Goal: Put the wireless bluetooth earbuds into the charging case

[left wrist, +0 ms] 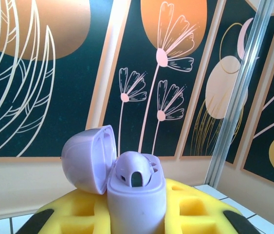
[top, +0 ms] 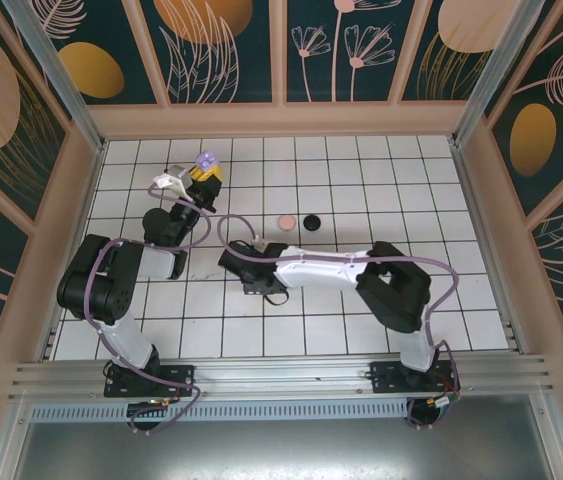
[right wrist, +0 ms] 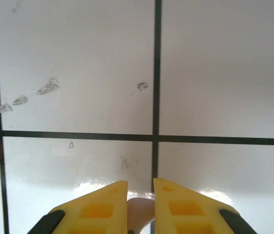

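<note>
The white glossy tiled table (top: pixel 361 170), ruled with dark grout lines, carries a round pink case (top: pixel 286 222) and a round black case (top: pixel 311 222) just beside each other near its middle. The left gripper (top: pixel 204 180) is raised towards the far left, its yellow foam fingers (left wrist: pixel 190 204) clamped tight around a smooth, matte purple case (left wrist: pixel 137 200). The case's domed lid (left wrist: pixel 88 158) is flipped open to the left, baring a dark slot. The right gripper (right wrist: pixel 140 187) hangs low over the tiles, jaws nearly together and pinching a tiny, pale pinkish rounded piece, most likely an earbud (right wrist: pixel 139 210). This looks like the pick-up step, and next the earbud must be lifted, carried across and lined up stem-first with a slot.
</note>
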Robot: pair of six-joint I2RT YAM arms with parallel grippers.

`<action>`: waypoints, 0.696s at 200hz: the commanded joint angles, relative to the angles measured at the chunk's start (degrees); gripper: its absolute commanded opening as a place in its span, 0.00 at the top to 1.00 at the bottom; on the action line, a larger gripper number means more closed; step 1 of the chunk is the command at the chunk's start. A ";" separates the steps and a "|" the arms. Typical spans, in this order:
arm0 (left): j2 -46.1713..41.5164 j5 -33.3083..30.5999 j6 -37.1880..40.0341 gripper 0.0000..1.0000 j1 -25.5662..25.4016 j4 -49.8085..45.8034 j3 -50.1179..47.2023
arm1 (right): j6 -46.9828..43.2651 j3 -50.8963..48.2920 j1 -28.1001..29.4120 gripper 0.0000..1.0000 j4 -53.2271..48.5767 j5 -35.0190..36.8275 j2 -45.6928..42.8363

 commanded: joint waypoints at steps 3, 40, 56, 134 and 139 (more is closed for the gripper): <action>-1.59 2.42 -0.73 1.00 0.16 7.42 1.49 | -0.68 -3.59 -2.14 0.83 1.05 3.90 -6.19; -3.57 5.66 -2.79 1.00 0.12 6.39 1.13 | -3.37 -7.31 -6.60 0.83 1.53 5.96 -13.92; -3.51 6.93 -4.46 1.00 0.12 6.21 0.88 | -5.15 -7.86 -8.90 0.83 1.79 6.42 -17.34; -0.59 16.62 -7.54 1.00 -2.52 8.05 -0.28 | -17.68 -2.49 -15.64 0.83 6.71 6.06 -26.90; -0.41 17.41 -7.26 1.00 -3.00 8.02 -0.33 | -18.75 -2.11 -15.80 0.83 7.52 5.93 -27.35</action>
